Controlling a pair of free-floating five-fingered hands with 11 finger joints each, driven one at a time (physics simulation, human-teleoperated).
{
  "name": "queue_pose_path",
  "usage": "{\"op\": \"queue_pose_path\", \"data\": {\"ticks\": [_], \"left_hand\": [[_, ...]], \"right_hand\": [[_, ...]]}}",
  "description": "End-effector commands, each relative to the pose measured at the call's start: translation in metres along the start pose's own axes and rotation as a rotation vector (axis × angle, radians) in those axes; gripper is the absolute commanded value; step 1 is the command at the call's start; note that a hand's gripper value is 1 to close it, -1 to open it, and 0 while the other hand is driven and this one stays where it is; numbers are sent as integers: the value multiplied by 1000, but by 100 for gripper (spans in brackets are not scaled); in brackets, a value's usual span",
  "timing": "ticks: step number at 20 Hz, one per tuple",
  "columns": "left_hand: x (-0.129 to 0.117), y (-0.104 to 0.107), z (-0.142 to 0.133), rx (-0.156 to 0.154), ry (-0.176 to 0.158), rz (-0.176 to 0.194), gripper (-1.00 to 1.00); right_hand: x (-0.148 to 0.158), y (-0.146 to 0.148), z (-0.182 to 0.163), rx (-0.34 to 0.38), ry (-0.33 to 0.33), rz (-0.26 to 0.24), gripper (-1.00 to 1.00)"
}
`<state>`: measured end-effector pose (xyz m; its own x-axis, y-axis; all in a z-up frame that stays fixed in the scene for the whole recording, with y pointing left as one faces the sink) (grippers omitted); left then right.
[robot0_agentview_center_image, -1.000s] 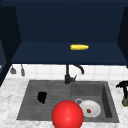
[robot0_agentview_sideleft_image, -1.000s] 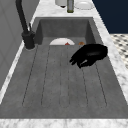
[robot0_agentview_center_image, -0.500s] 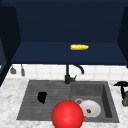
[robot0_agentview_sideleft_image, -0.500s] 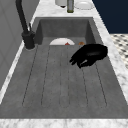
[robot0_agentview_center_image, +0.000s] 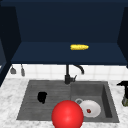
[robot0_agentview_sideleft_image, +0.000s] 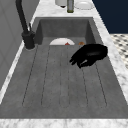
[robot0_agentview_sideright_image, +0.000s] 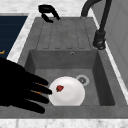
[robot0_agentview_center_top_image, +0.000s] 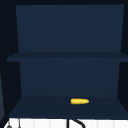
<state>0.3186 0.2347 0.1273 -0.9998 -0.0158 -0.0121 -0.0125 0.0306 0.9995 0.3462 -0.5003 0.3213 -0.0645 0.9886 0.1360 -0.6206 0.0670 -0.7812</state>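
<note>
Nearest in the right side view, the right hand (robot0_agentview_sideright_image: 17, 87) hangs at the sink's (robot0_agentview_sideright_image: 62, 111) front edge. Its fingers are straight and spread and hold nothing, and their tips point toward 3 o'clock at the plate (robot0_agentview_sideright_image: 67, 91), close to its rim; I cannot tell whether they touch it. The plate lies flat on the basin floor, with a small red bit (robot0_agentview_sideright_image: 59, 88) on it and the drain (robot0_agentview_sideright_image: 82, 80) just beside it at 1 o'clock. It is probably stiff, glazed and breakable, fairly light and likely slick. The rim at 9 o'clock, nearest the fingers, looks the best place to grip, and keeping it level would stop the red bit sliding off. In the front view a red ball (robot0_agentview_center_image: 67, 115) sits at 6 o'clock, covering part of the plate's left edge. Farther along, the left hand (robot0_agentview_sideleft_image: 90, 53) hovers over the drainboard (robot0_agentview_sideleft_image: 55, 82), fingers loosely curled on nothing. Behind stand the tap (robot0_agentview_center_image: 68, 75) and, on the shelf (robot0_agentview_center_image: 50, 53) at 12 o'clock, a corn cob (robot0_agentview_center_image: 79, 47). Compared with a second ago only the right hand has shifted a little: the left hand, plate and ball keep their places.
</note>
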Motion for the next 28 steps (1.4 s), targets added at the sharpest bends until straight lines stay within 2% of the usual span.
{"op": "queue_pose_path", "data": {"ticks": [1,8,10,16,19,24,28], "left_hand": [[0,0,0,0,0,0,0],[0,0,0,0,0,0,0],[0,0,0,0,0,0,0],[0,0,0,0,0,0,0],[0,0,0,0,0,0,0],[0,0,0,0,0,0,0],[0,0,0,0,0,0,0]], "right_hand": [[-15,-1,15,40,3,-6,-100],[-34,-8,26,48,-22,-8,-100],[-35,-10,23,56,-18,6,-100],[-50,-11,25,45,-14,0,-100],[-63,-10,17,48,-46,23,-100],[-80,-5,1,54,-81,19,-100],[-80,-6,-23,49,-45,1,-100]]}}
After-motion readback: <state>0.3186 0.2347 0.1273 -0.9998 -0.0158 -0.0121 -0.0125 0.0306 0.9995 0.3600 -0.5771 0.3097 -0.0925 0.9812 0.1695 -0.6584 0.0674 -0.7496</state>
